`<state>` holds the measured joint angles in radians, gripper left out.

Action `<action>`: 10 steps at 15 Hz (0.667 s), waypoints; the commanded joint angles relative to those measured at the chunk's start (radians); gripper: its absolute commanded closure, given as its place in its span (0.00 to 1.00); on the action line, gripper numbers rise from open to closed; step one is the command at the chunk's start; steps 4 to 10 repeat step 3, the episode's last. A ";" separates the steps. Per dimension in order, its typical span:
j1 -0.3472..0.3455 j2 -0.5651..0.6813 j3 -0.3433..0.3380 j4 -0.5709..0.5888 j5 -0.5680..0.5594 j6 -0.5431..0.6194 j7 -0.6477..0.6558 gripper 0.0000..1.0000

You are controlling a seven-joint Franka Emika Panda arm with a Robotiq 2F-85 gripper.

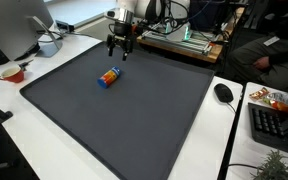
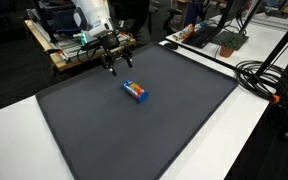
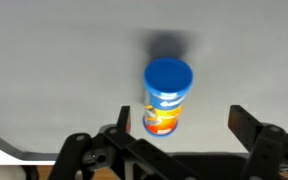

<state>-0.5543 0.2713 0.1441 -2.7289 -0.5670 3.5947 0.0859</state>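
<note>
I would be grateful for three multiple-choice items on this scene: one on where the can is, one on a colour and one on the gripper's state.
1. Where does the can lie?
A. on the dark mat
B. on the white table
C. on a chair

2. What colour is the can's lid?
A. red
B. green
C. blue

3. How does the gripper stand?
A. shut on the can
B. open, apart from the can
C. shut and empty

Answers:
1 A: both exterior views show the can on its side on the mat.
2 C: the wrist view shows a blue lid.
3 B: the fingers stand spread in the wrist view, and in both exterior views the gripper hangs clear of the can.
</note>
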 commanded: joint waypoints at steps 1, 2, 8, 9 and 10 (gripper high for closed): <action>-0.245 0.032 0.196 -0.034 -0.281 0.082 0.107 0.00; -0.139 -0.016 0.117 -0.053 -0.164 0.047 0.059 0.00; -0.188 -0.007 0.155 -0.054 -0.219 0.057 0.083 0.00; -0.188 -0.007 0.155 -0.054 -0.219 0.057 0.083 0.00; -0.188 -0.007 0.155 -0.054 -0.219 0.057 0.083 0.00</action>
